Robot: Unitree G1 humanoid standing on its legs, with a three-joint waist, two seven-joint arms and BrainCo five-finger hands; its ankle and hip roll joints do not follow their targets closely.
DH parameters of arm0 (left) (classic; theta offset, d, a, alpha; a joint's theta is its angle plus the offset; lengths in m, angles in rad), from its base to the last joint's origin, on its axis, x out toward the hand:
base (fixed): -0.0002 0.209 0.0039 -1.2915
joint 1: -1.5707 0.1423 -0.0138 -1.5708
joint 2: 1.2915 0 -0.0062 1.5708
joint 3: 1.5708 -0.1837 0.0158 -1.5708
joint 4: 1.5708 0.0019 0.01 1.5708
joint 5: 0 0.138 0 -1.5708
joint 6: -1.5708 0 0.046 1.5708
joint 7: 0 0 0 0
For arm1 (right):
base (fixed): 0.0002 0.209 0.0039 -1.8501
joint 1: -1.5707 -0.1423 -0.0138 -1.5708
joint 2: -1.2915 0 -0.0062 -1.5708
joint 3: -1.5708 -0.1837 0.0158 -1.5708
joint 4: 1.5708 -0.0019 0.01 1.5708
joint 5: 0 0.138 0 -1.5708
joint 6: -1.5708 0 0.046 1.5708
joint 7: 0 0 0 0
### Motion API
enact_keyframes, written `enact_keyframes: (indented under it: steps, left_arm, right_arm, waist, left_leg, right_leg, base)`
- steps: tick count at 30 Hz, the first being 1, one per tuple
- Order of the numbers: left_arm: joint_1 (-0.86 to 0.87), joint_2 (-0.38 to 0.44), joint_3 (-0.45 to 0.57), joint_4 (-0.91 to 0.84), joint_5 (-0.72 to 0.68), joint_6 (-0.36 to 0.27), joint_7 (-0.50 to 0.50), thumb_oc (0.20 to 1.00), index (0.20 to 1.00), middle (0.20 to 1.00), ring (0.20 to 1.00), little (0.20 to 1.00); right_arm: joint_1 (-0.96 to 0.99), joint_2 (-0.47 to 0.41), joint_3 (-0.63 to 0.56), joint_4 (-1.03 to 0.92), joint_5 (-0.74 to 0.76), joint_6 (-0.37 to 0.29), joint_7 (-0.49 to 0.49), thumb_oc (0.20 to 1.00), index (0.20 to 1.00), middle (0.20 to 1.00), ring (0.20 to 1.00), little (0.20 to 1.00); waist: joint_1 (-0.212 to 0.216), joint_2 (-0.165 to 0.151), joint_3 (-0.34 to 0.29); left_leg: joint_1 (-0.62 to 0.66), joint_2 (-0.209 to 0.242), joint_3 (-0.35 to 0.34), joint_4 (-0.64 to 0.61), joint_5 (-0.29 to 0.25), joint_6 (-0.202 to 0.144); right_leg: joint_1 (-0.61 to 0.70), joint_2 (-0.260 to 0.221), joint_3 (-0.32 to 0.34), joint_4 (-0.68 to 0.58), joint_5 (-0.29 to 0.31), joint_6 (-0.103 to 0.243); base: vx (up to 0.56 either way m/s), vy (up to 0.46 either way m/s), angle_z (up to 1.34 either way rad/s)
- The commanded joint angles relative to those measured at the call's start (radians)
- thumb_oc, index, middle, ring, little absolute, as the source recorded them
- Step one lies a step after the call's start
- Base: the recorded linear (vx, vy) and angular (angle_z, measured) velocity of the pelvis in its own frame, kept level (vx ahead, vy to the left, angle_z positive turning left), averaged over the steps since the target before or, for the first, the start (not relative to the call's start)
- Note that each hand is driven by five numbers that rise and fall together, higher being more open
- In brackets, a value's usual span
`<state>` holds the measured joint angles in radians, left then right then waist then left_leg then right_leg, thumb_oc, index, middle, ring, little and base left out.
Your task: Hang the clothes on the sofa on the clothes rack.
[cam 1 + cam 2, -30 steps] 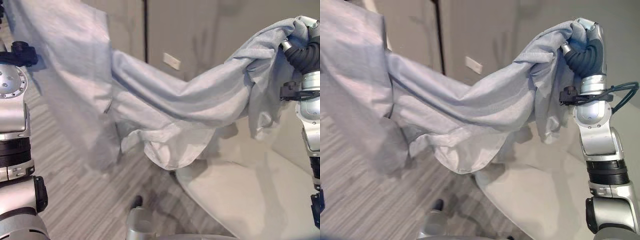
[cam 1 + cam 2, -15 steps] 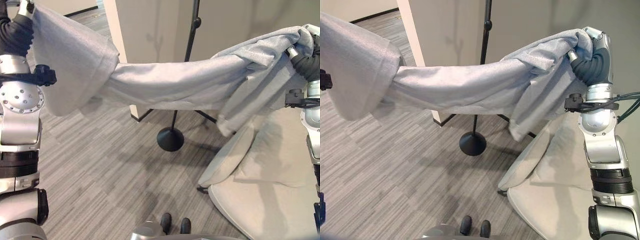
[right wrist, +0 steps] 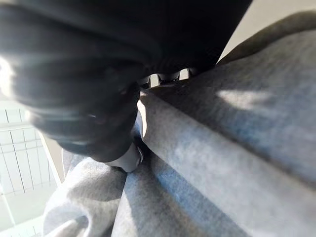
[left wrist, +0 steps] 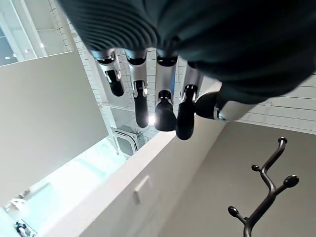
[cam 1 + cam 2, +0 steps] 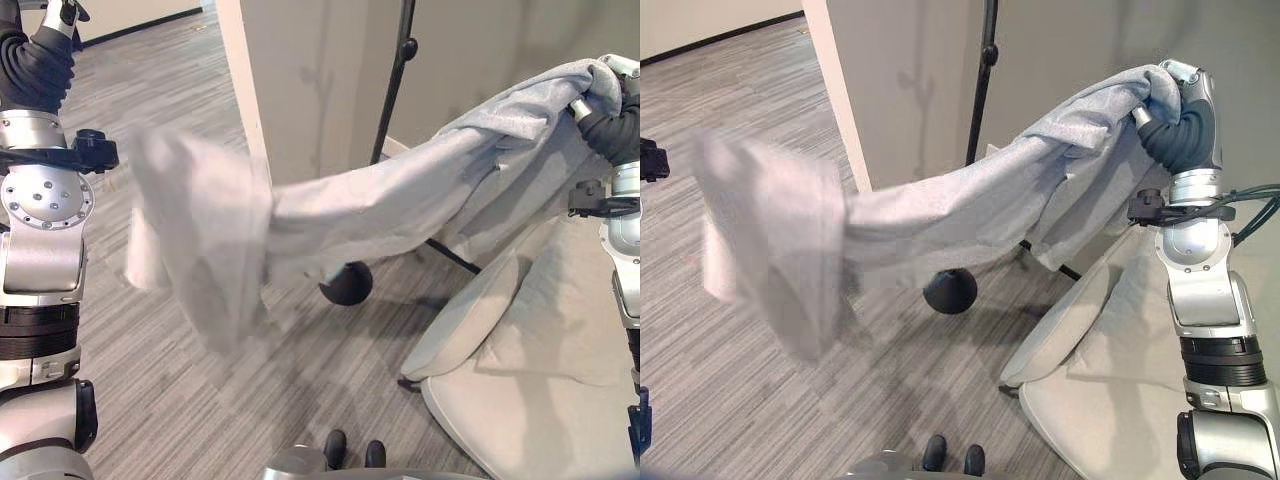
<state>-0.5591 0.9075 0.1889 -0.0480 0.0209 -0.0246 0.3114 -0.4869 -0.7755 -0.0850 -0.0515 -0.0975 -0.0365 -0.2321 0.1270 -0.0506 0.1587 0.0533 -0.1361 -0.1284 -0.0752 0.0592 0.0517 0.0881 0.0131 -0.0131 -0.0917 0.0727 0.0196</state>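
Left end of the grey shirt (image 5: 330,215) dropped free: left hand (image 4: 148,106) now empty, fingers straight. Right hand (image 5: 1175,100) clamps the other end high over the sofa (image 5: 530,400). Step: carry to coat rack (image 5: 400,75) (still unhung); next, drape shirt over a hook.

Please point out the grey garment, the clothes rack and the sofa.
grey garment (image 5: 400,200), left eye view, middle of the stretched cloth.
clothes rack (image 5: 986,70), right eye view, its black pole.
sofa (image 5: 520,400), left eye view, seat cushion.

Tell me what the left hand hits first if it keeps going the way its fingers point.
Probably nothing close: the left hand is open and points up toward the ceiling. The clothes rack stands off to the side; depth is unclear.
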Motion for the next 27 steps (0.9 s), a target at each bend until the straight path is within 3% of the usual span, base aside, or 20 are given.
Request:
enact_keyframes:
  steps: [1,4,6,7,9,15,21,22,23,24,27]
  left_arm:
    - [0.002,-0.044,0.028,-0.078,0.010,-0.038,-0.008,0.200,0.200,0.200,0.200,0.200]
    - [0.007,-0.025,0.028,-0.073,0.007,-0.033,-0.011,0.200,0.200,0.200,0.200,0.200]
    - [0.006,-0.022,0.023,-0.061,0.002,-0.031,-0.009,0.200,0.200,0.200,0.200,0.200]
    - [-0.007,-0.022,0.020,-0.057,-0.002,-0.033,-0.006,0.200,0.200,0.200,0.200,0.200]
    - [-0.003,-0.004,0.028,-0.072,0.012,-0.037,-0.010,0.200,0.200,0.200,0.200,0.200]
    - [0.010,0.021,0.036,-0.054,0.015,-0.042,-0.003,0.200,0.200,0.200,0.200,0.200]
    - [-0.013,-0.036,-0.001,-0.101,0.012,-0.042,-0.017,0.200,0.200,0.200,0.200,0.200]
    - [0.007,-0.066,0.008,-0.122,0.002,-0.045,-0.027,0.746,0.746,0.746,0.746,0.746]
    - [0.011,-0.068,0.012,-0.125,0.003,-0.044,-0.027,0.746,0.746,0.746,0.746,0.746]
    - [0.025,-0.080,0.022,-0.132,-0.004,-0.042,-0.033,1.000,1.000,1.000,1.000,1.000]
    - [0.090,-0.116,0.073,-0.120,-0.037,-0.047,-0.039,1.000,1.000,1.000,1.000,1.000]
  right_arm:
    - [-0.029,-0.025,-0.043,-0.032,0.025,-0.033,-0.024,0.200,0.200,0.200,0.200,0.200]
    - [-0.015,-0.037,-0.079,-0.040,0.022,-0.036,-0.034,0.200,0.200,0.200,0.200,0.200]
    - [-0.009,-0.035,-0.097,-0.037,0.021,-0.036,-0.047,0.200,0.200,0.200,0.200,0.200]
    - [-0.016,-0.029,-0.110,-0.039,0.019,-0.034,-0.061,0.200,0.200,0.200,0.200,0.200]
    - [-0.014,-0.016,-0.103,-0.058,0.017,-0.031,-0.047,0.200,0.200,0.200,0.200,0.200]
    - [-0.023,0.003,-0.090,-0.077,0.016,-0.027,-0.052,0.200,0.200,0.200,0.200,0.200]
    - [-0.023,0.028,-0.090,-0.125,0.007,-0.014,-0.045,0.200,0.200,0.200,0.200,0.200]
    - [-0.027,0.019,-0.085,-0.140,0.006,-0.014,-0.040,0.200,0.200,0.200,0.200,0.200]
    - [-0.029,0.017,-0.083,-0.141,0.006,-0.014,-0.040,0.200,0.200,0.200,0.200,0.200]
    - [-0.029,0.016,-0.077,-0.139,0.010,-0.014,-0.039,0.200,0.200,0.200,0.200,0.200]
    - [-0.013,0.005,-0.074,-0.147,0.018,-0.020,-0.032,0.200,0.200,0.200,0.200,0.200]
  waist:
    - [0.014,-0.003,-0.043]
    - [0.035,-0.012,-0.047]
    - [0.051,-0.013,-0.044]
    - [0.072,-0.013,-0.023]
    - [0.075,0.012,-0.080]
    - [0.087,0.001,-0.111]
    - [0.079,0.034,-0.102]
    - [0.064,0.065,-0.077]
    - [0.064,0.068,-0.074]
    - [0.060,0.075,-0.066]
    - [0.036,0.074,-0.063]
  left_leg:
    - [-0.108,0.173,0.064,0.216,0.010,-0.060]
    - [-0.178,0.204,0.071,0.120,0.003,-0.047]
    - [-0.216,0.218,0.079,0.012,0.036,-0.058]
    - [-0.292,0.208,0.087,-0.009,0.016,-0.074]
    - [-0.230,0.210,0.065,-0.012,0.051,-0.095]
    - [-0.159,0.142,0.085,-0.012,0.035,-0.085]
    - [-0.085,0.118,0.071,-0.012,0.013,-0.073]
    - [-0.048,0.130,0.066,-0.012,0.008,-0.069]
    - [-0.046,0.132,0.068,-0.012,0.008,-0.070]
    - [-0.033,0.132,0.066,-0.012,0.001,-0.069]
    - [-0.001,0.127,0.051,-0.012,-0.012,-0.067]
  right_leg:
    - [-0.004,-0.022,-0.013,0.004,-0.007,-0.016]
    - [0.006,-0.024,-0.003,0.004,-0.018,-0.016]
    - [0.022,-0.024,0.003,0.004,-0.023,-0.016]
    - [0.060,-0.035,0.005,0.004,-0.035,-0.022]
    - [0.077,-0.065,0.022,0.004,-0.017,-0.035]
    - [0.100,-0.149,0.023,0.018,0.035,-0.024]
    - [0.057,-0.176,0.041,0.221,0.037,-0.029]
    - [0.015,-0.146,0.057,0.323,0.021,-0.032]
    - [0.012,-0.144,0.060,0.334,0.017,-0.033]
    - [-0.001,-0.136,0.065,0.350,0.011,-0.032]
    - [-0.047,-0.121,0.047,0.280,0.002,-0.024]
  base:
    - [0.06,-0.095,0.09]
    - [0.16,0.009,0.13]
    - [0.17,0.095,0.04]
    - [0.31,0.291,0.20]
    - [0.36,0.471,-0.17]
    - [0.19,0.291,-0.48]
    - [0.12,0.251,0.09]
    - [0.06,0.227,0.17]
    - [0.03,0.170,0.07]
    - [0.02,0.054,0.05]
    - [0.09,0.020,-0.06]
